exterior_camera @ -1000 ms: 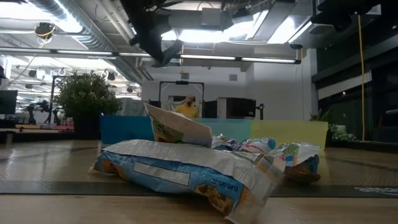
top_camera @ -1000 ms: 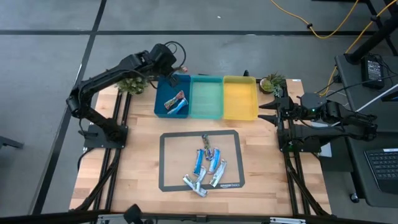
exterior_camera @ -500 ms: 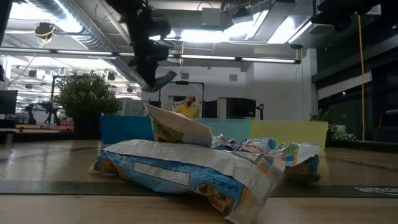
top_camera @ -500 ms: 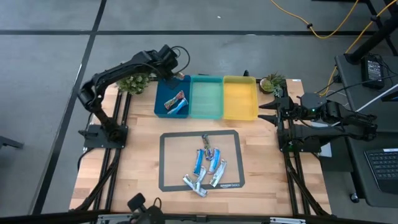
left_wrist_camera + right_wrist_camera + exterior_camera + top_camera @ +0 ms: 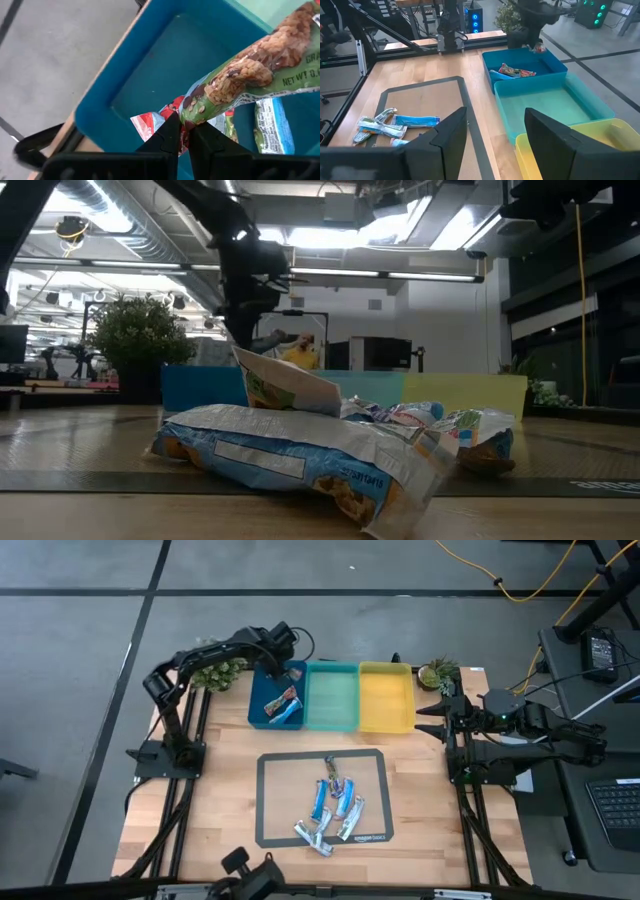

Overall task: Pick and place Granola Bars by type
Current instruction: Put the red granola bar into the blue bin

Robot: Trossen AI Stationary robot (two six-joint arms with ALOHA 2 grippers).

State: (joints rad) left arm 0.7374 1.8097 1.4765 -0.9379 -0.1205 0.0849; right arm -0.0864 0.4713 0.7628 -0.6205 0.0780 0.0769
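Above the blue bin (image 5: 262,700), upper left of the high view, a green-wrapped granola bar (image 5: 250,65) is pinched in the closed left end effector (image 5: 186,131); the right end effector (image 5: 495,132) is held open, empty.

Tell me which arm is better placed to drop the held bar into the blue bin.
Left. The left gripper is shut on the green-wrapped granola bar right above the blue bin; the right gripper waits open at the table's right edge.

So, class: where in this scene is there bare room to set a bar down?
The teal bin and yellow bin lie bare. The blue bin holds two bars with room to spare, left gripper over it holding another. The mat's middle is cluttered; its left strip is free.
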